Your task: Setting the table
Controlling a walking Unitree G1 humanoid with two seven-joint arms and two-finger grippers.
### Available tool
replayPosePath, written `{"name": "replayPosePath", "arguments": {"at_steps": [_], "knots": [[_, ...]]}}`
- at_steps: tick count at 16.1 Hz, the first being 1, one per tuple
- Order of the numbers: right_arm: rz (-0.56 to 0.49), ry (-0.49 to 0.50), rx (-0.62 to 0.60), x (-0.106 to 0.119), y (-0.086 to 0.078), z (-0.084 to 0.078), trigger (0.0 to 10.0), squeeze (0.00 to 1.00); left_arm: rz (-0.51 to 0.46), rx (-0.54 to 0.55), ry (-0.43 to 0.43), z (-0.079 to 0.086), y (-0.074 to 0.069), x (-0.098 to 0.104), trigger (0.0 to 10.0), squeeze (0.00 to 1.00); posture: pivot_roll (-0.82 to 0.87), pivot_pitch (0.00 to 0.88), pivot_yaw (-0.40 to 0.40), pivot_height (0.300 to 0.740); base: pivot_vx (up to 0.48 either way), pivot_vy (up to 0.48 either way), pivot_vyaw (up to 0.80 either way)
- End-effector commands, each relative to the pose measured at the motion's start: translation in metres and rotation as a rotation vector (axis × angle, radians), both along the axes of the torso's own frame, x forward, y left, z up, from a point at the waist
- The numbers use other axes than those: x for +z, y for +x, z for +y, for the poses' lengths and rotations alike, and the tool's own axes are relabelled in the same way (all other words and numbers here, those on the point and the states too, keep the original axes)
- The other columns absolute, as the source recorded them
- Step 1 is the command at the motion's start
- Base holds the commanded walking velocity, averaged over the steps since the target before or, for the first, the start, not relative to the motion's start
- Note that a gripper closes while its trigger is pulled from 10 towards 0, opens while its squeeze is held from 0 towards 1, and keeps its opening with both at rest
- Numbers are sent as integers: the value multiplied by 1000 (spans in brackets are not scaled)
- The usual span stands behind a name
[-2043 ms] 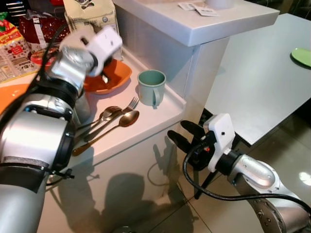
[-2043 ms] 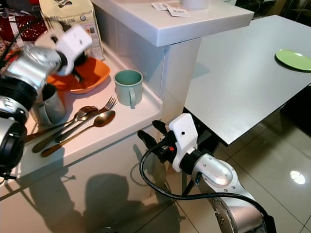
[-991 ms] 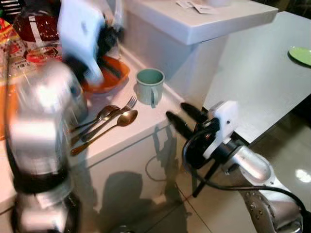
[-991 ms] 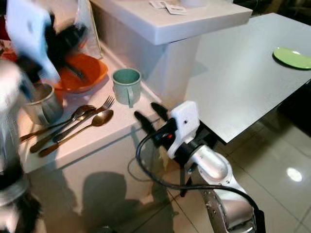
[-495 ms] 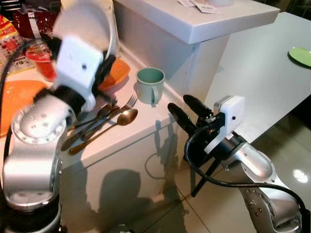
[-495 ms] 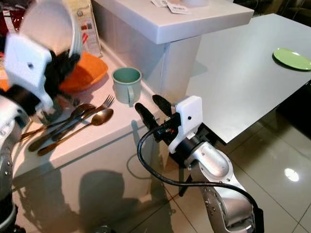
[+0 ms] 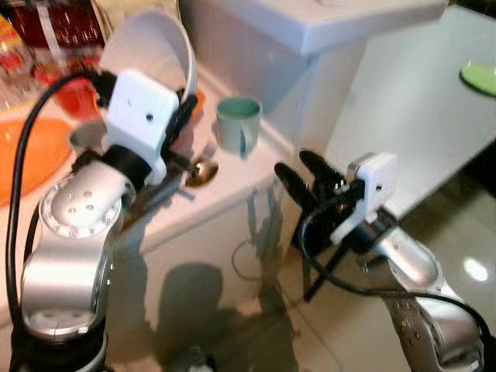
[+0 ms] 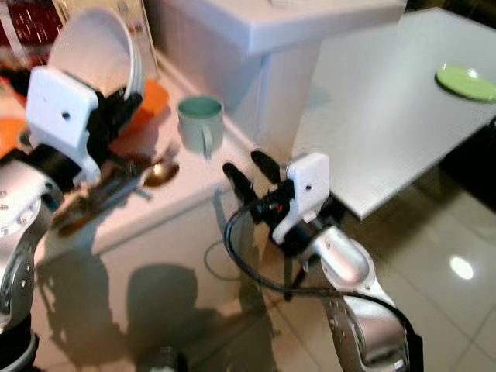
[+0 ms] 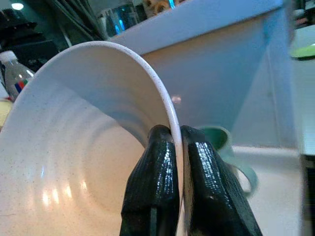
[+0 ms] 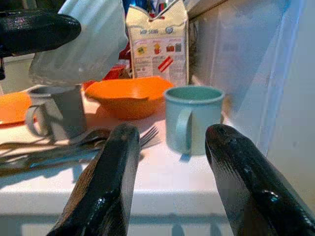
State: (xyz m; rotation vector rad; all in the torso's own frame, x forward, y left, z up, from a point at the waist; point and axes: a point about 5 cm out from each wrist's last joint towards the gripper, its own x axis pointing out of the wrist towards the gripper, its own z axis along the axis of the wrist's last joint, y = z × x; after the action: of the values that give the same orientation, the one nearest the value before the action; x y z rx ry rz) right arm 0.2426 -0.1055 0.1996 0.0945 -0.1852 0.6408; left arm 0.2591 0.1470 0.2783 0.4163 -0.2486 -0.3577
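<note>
Left gripper (image 9: 170,142) had lifted the white bowl (image 9: 74,147) off the worktop (image 7: 225,182), fingers clamped on its rim. Right gripper (image 10: 170,142) spread empty near the green mug (image 10: 193,118), probably next.

— How many bowls?
— Two: a white bowl (image 7: 151,48) and an orange bowl (image 10: 129,95).
— Mugs?
— Two again: a green mug (image 10: 191,118) on the right, a grey mug (image 10: 58,111) further left.
— Plates?
— One green plate (image 8: 466,81) far right, one orange plate (image 10: 14,107) on the left.
— Cutlery?
— One fork (image 10: 149,135) for certain; the rest is too blurred to count.
— Cartons?
— One carton (image 10: 157,42).
</note>
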Motion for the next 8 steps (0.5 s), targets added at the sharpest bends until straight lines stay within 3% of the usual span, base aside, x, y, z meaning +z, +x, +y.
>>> {"name": "replayPosePath", "arguments": {"at_steps": [1, 8], "knots": [[-10, 14, -9, 2, 0, -3, 10000, 0, -56, -13, 9, -2, -4, 9, 10000, 0, 92, 0, -25, 740, -341, 0, 0], [-20, 32, -26, 4, 0, -5, 10000, 0, -52, -51, 3, -11, -4, 5, 10000, 0, 86, 0, -18, 740, -324, 0, 0]]}}
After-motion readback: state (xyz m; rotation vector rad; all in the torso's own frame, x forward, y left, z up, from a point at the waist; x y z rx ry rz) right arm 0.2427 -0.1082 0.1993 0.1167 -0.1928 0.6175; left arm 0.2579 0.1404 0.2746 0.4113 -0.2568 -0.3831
